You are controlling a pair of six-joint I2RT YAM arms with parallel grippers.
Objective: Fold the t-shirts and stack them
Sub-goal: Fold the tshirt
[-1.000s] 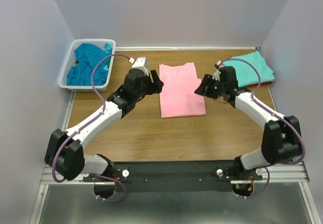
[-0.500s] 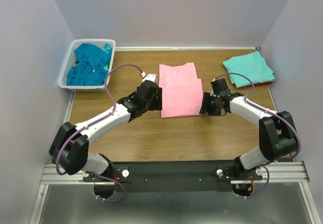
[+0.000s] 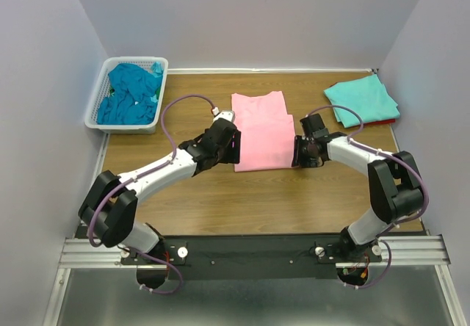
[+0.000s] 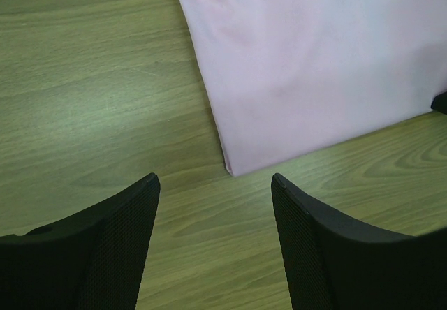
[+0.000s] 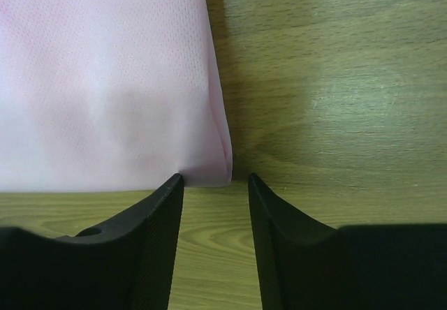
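A light pink t-shirt point(image 3: 261, 129) lies flat and partly folded in the middle of the wooden table point(image 3: 242, 194). My left gripper point(image 3: 233, 150) is open and low at its near left corner, which shows in the left wrist view point(image 4: 234, 163) just ahead of the jaws. My right gripper point(image 3: 297, 152) is open at the near right corner point(image 5: 213, 174), the jaws standing either side of that corner. A folded light aqua t-shirt point(image 3: 363, 100) lies at the back right on top of a red one point(image 3: 388, 121). Darker teal-blue shirts point(image 3: 131, 92) fill the basket.
A white plastic lattice basket point(image 3: 94, 113) stands at the back left corner. Grey walls close the table on three sides. The black arm-base rail point(image 3: 250, 252) runs along the near edge.
Both arms have come down and toward the near side from the far part of the pink shirt to its near corners. The right gripper left the aqua shirt's side. The shirts have not moved.
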